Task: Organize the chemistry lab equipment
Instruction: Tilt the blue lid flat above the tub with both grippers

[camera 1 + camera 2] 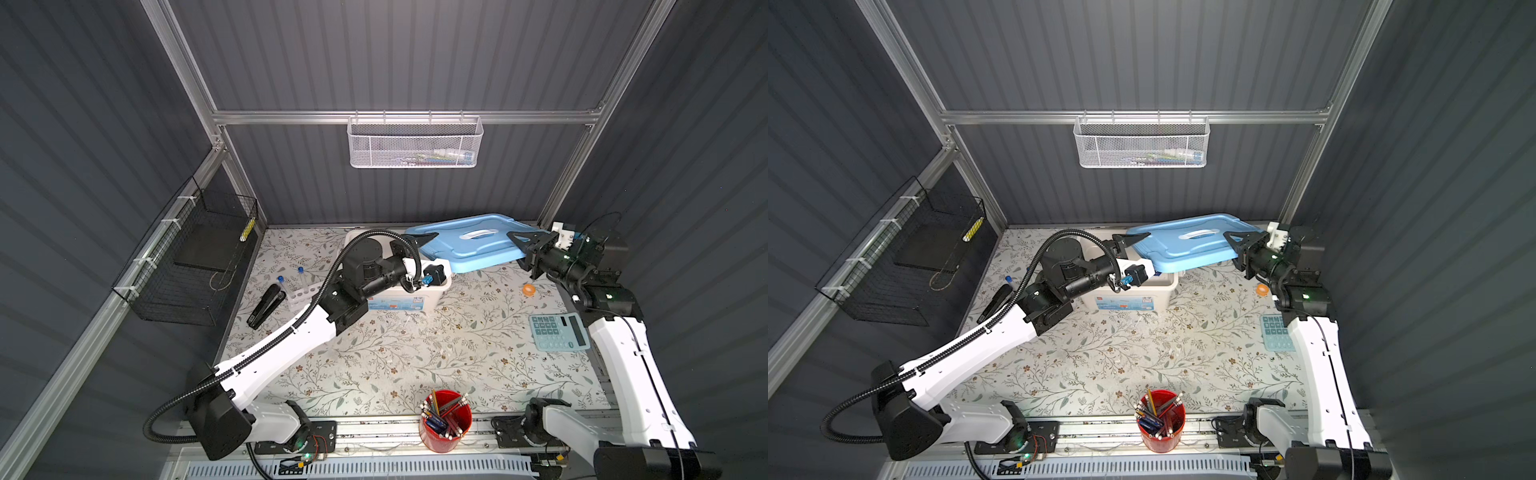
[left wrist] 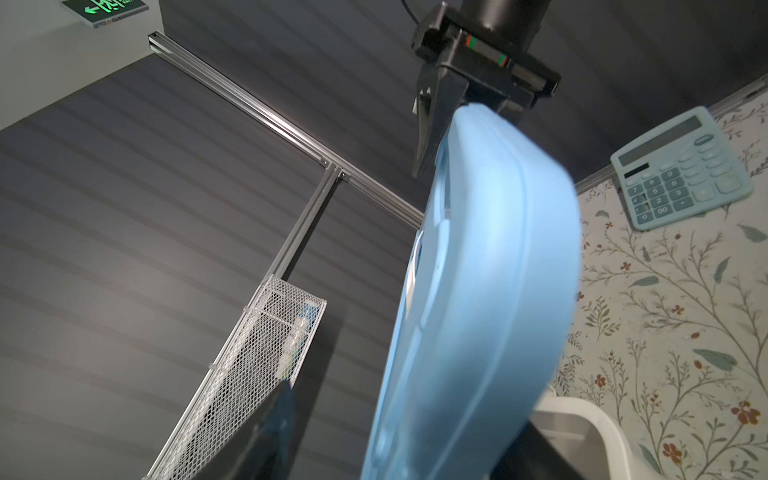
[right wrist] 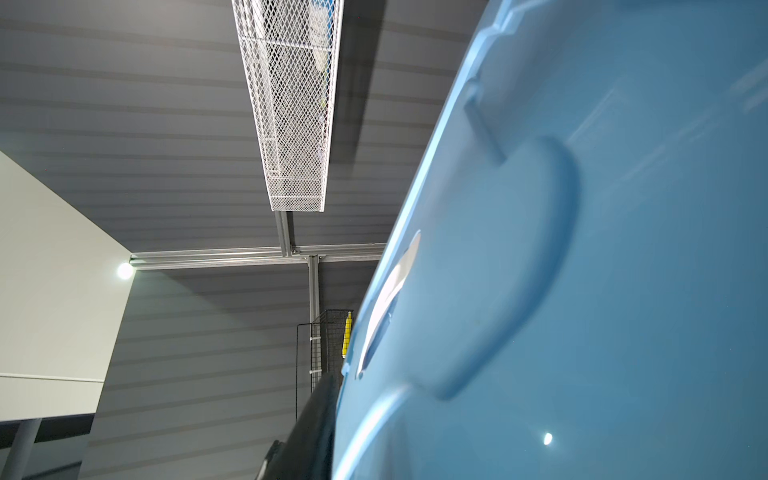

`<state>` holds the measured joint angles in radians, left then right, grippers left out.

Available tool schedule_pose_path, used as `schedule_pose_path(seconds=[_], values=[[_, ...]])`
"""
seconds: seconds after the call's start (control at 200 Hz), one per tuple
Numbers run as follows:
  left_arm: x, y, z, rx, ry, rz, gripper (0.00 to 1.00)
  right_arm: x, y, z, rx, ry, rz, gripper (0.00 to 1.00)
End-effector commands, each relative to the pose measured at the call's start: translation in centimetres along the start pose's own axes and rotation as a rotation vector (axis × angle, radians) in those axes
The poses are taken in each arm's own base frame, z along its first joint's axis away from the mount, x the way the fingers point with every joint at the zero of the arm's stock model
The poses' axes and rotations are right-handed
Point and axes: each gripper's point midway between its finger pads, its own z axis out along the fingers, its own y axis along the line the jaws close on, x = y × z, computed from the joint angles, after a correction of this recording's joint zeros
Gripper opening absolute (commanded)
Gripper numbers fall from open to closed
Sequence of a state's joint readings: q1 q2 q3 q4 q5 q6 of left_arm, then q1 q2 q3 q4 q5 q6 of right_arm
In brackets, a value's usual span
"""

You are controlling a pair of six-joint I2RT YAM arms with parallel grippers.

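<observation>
Left arm (image 1: 291, 336) and blue lid (image 1: 457, 254) hide the white bin's (image 1: 399, 306) inside; the mesh basket's (image 1: 415, 143) contents blur.

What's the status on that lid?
Left gripper open, straddling blue lid. Right gripper shut on its far end; lid raised over white bin. Blue-capped tubes upright in rack. Nothing obstructing.

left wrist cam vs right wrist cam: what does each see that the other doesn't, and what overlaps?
Left wrist only: the pale blue calculator on the floral table cover, the rim of the white bin, the right gripper at the far end of the blue lid, and a green exit sign.
Right wrist only: the black wire basket with a yellow item, and a bright lamp.
Both: the blue lid, the white mesh basket and the grey ribbed wall.
</observation>
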<state>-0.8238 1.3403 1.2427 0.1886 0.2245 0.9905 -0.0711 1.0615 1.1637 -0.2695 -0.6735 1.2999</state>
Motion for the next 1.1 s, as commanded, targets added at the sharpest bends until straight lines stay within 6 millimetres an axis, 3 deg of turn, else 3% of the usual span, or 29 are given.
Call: schedule_pose_path(seconds=[0.0, 0.125, 0.325, 0.495, 0.66, 0.755, 0.86, 0.941, 0.966, 1.096], values=[[-2.6, 1.9, -0.9, -0.036, -0.081, 0.002, 0.85, -0.1, 1.6, -0.2, -0.057, -0.012, -0.063, 0.21], [-3.0, 1.8, -1.3, -0.03, -0.095, -0.021, 0.94, -0.4, 1.7, -0.2, -0.063, -0.023, -0.067, 0.18], [-3.7, 2.3, -2.4, -0.042, -0.112, -0.089, 0.96, -1.1, 3.1, 0.1, -0.101, -0.04, -0.098, 0.15], [-4.8, 3.2, -3.6, -0.076, -0.147, -0.247, 0.97, -1.8, 4.0, 0.2, -0.111, -0.065, -0.148, 0.14], [-4.0, 4.5, -4.4, -0.15, -0.113, -0.441, 0.97, -2.3, 5.6, -0.1, -0.132, -0.095, -0.227, 0.14], [-1.4, 6.4, -5.4, -0.286, -0.004, -0.645, 0.97, -2.5, 5.7, 0.6, -0.126, -0.094, -0.269, 0.14], [5.1, 8.6, -6.1, -0.392, 0.185, -0.988, 0.98, -1.8, 6.3, 0.4, -0.126, -0.106, -0.369, 0.14], [9.4, 9.2, -6.5, -0.38, 0.204, -1.292, 0.95, -1.3, 6.3, 0.8, -0.123, -0.106, -0.436, 0.14], [10.3, 9.3, -6.6, -0.388, 0.2, -1.36, 0.95, -0.7, 7.2, 0.0, -0.146, -0.115, -0.473, 0.14], [12.6, 9.3, -6.0, -0.345, 0.138, -1.612, 0.9, 0.7, 7.5, 0.2, -0.146, -0.116, -0.578, 0.14]])
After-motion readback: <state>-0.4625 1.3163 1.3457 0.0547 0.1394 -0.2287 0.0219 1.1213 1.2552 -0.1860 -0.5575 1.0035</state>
